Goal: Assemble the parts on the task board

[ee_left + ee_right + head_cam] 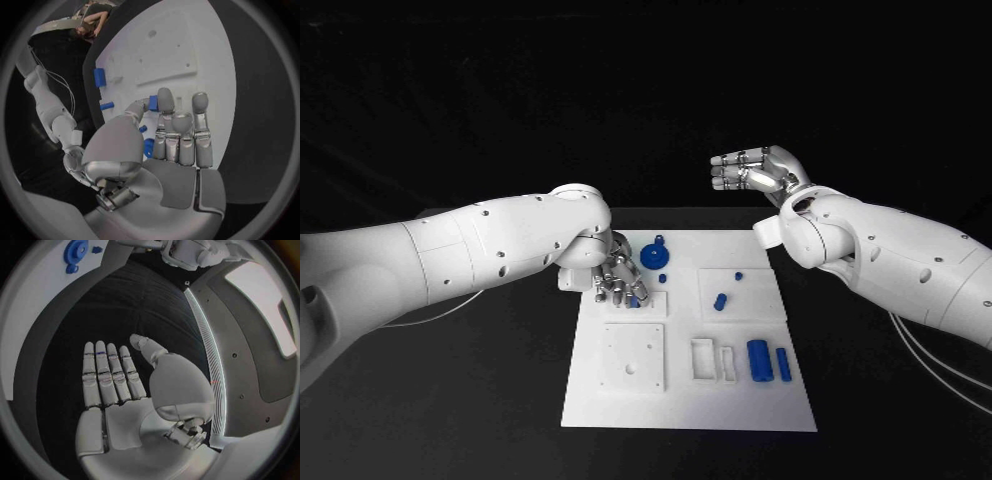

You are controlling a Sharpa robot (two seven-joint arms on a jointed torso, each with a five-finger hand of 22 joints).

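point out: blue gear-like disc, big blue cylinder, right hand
blue gear-like disc (655, 256), head view, on its face.
big blue cylinder (759, 359), head view, mid-body.
right hand (122, 385), right wrist view, where fingers meet palm.

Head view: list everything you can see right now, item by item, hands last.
task board: one, white, middle of the black table.
gear-like part: one, blue, far end of the board, just beyond the left hand.
small parts: about three, blue, scattered mid-board on the right half.
long parts: two, blue, side by side near the board's right edge.
raised plates: several, white, on the board's near half.
table: one, black, under the board.
left hand: silver, fingers pointing down above the board; the left wrist view shows a blue piece at its fingertips.
right hand: silver, raised off the board, holding nothing.
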